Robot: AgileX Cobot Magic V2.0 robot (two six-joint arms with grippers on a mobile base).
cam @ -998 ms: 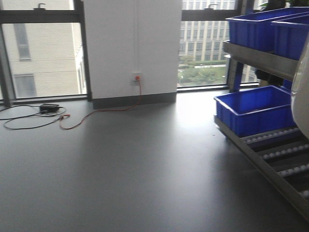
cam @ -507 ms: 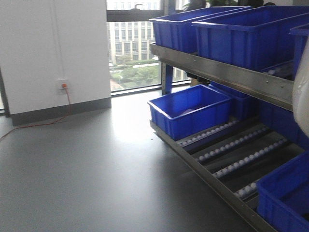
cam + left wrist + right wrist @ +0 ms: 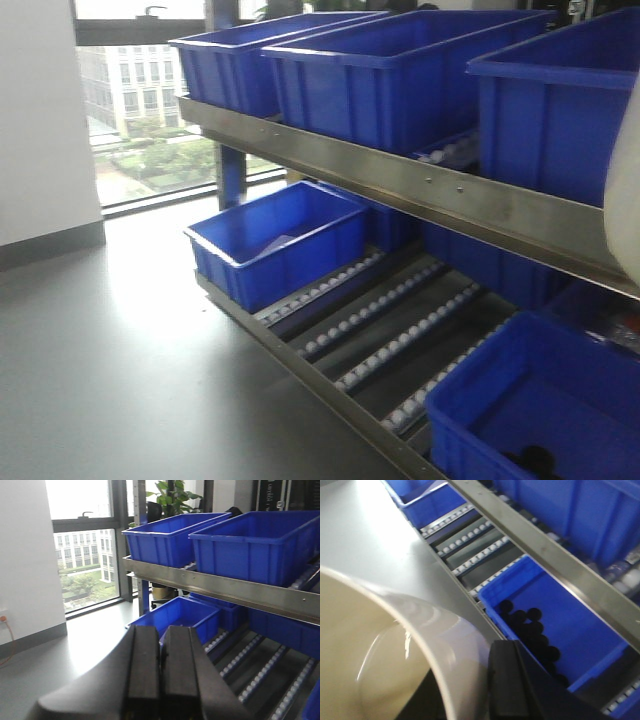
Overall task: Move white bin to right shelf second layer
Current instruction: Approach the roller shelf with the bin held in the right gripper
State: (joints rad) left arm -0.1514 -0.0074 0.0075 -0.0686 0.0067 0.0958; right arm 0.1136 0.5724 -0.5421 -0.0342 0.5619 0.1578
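**White bin held in R gripper, in front of rack**

In the R wrist view the white bin (image 3: pixel 370 645) is seen filling the lower L, w/ its cream inside and rounded rim turned up. It is gripped by the right gripper (image 3: pixel 495 675). One black finger (image 3: pixel 515 685) is pressed against the outer wall just under the rim; the other finger is partly seen on the inner side of the wall. The bin is held over the grey floor (image 3: pixel 370 530), in front of the rack and not on any shelf.

In the front view only a pale strip of the bin shows at the far R edge. It sits level w/ the riveted steel front beam of the upper shelf level (image 3: pixel 400 185). That level is loaded w/ three upper crates (image 3: pixel 390 80), all blue, set side by side. White rollers can be made out btwn two of them.

On the lower shelf level (image 3: pixel 400 330), open roller lanes lie btwn the lower L crate (image 3: pixel 280 245) and the lower R crate (image 3: pixel 540 400), both blue. Black round items (image 3: pixel 530 625) are piled in the R one.

The left gripper (image 3: pixel 161 640) is shown in its own wrist view w/ both black pads pressed together and nothing btwn them, pointed at the rack. A window (image 3: pixel 150 130) and a white wall (image 3: pixel 40 120) are seen beyond the rack's L end.
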